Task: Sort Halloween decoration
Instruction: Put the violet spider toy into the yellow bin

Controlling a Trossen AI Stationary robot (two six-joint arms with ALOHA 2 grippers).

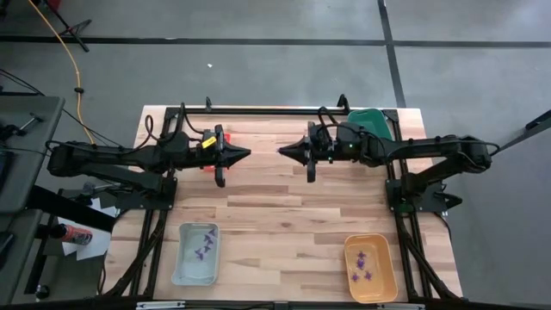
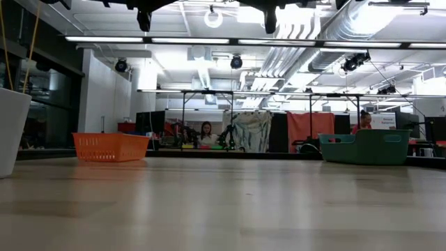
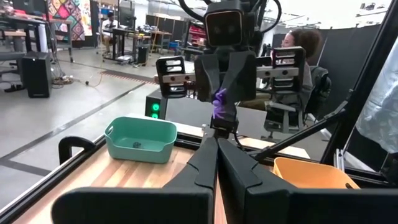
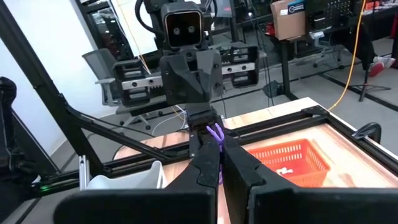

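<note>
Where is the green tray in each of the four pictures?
High view: the green tray sits at the table's top edge, right of the middle.
Low view: the green tray stands at the far right.
Left wrist view: the green tray is left of the middle, by the table's edge.
Right wrist view: not in it.
Shared landmark: the wooden table, seen in all four.

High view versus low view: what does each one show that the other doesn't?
Only the high view shows the left claw and right claw pointing tip to tip above the table's middle, and purple pieces lying in the pale blue tray and the orange tray. Only the low view shows the room behind, with a seated person. Both show the wooden table, the green tray and the red tray.
</note>
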